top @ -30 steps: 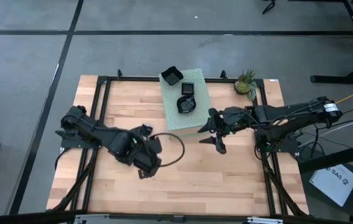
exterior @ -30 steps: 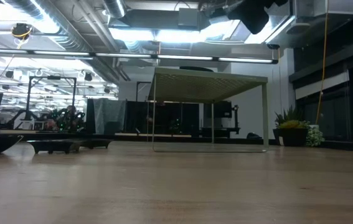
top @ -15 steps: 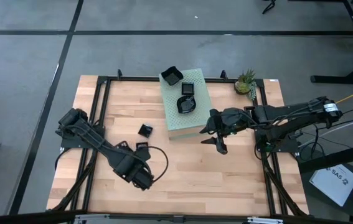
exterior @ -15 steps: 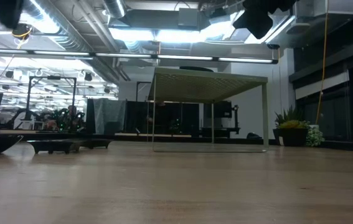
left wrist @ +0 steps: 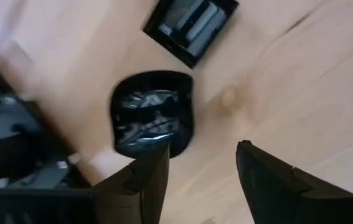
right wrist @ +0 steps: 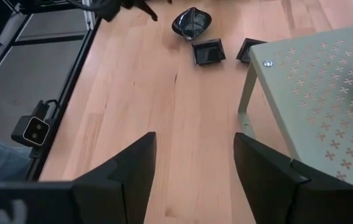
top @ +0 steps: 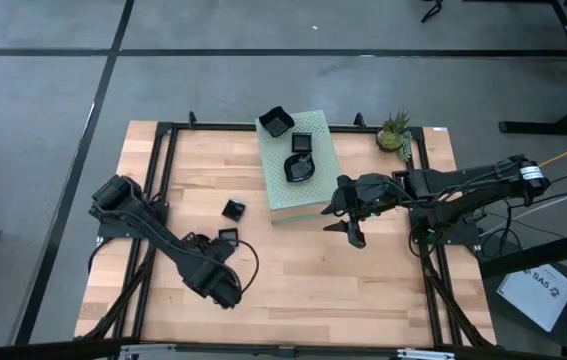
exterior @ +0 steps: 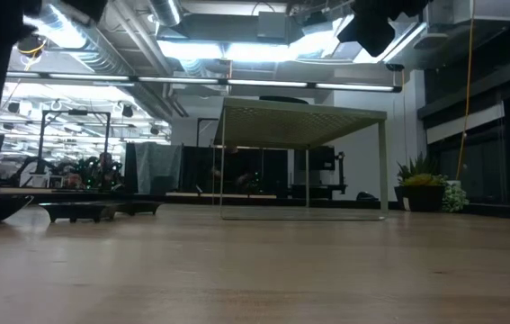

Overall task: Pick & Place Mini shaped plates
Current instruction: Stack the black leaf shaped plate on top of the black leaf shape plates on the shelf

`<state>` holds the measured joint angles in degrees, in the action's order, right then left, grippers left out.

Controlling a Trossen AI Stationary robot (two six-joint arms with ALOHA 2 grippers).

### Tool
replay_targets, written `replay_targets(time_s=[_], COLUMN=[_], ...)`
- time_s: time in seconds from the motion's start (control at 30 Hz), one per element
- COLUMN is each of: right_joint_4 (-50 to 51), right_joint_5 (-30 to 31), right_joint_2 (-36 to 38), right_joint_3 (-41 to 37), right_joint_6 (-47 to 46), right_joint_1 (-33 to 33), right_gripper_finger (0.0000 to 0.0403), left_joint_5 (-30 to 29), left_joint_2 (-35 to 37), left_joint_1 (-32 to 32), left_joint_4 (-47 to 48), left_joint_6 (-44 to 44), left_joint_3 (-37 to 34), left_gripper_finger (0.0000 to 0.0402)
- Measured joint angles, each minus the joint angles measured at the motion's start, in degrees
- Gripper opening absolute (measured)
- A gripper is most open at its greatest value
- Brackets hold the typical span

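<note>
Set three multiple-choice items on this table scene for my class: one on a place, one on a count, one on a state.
1. From the green stand, the small plant stands:
A. to its left
B. to its right
C. on top of it

2. How many black plates lie on the stand?
A. one
B. three
C. five

3. The left pincer is:
A. open and empty
B. shut on a plate
C. shut on the plant

Key:
1. B, the high view shows the plant right of the stand.
2. B, three plates lie there.
3. A, its fingers are apart with nothing between.
</note>
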<state>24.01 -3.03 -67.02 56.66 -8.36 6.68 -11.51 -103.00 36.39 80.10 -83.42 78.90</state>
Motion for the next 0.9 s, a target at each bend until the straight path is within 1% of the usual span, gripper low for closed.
replay_targets(time_s=[0.17, 0.23, 0.3, 0.37, 0.47, 0.6, 0.9], right_joint_4=[0.53, 0.66, 0.72, 0.72, 0.7, 0.71, 0.7], right_joint_5=[0.0, 0.0, 0.0, 0.0, 0.02, 0.02, 0.02], right_joint_2=[0.0, 0.0, 0.0, 0.0, 0.0, 0.0, 0.0], right_joint_3=[0.0, 0.0, 0.0, 0.0, 0.0, 0.0, 0.0], right_joint_6=[0.02, 0.02, 0.06, 0.31, 1.33, 1.29, 1.29], right_joint_1=[0.0, 0.0, 0.0, -0.02, -0.02, -0.04, -0.04], right_gripper_finger=[0.0212, 0.0212, 0.0212, 0.0212, 0.0212, 0.0212, 0.0212], left_joint_5=[4.09, 6.6, 7.82, 7.83, 5.65, 6.21, 7.17], left_joint_2=[0.02, 0.0, 0.0, 0.0, 0.0, 0.01, -1.87], left_joint_1=[-1.96, -3.32, -4.73, -6.05, -7.5, -8.97, -9.87], left_joint_4=[-5.01, -5.56, -5.7, -6.64, -10.37, -15.45, -14.13], left_joint_6=[-0.06, -0.84, -1.42, -1.12, 1.22, 2.98, 1.67], left_joint_3=[-5.09, -6.79, -7.74, -8.37, -8.83, -10.47, -11.17], left_gripper_finger=[0.017, 0.0169, 0.0169, 0.0169, 0.0169, 0.0171, 0.0164])
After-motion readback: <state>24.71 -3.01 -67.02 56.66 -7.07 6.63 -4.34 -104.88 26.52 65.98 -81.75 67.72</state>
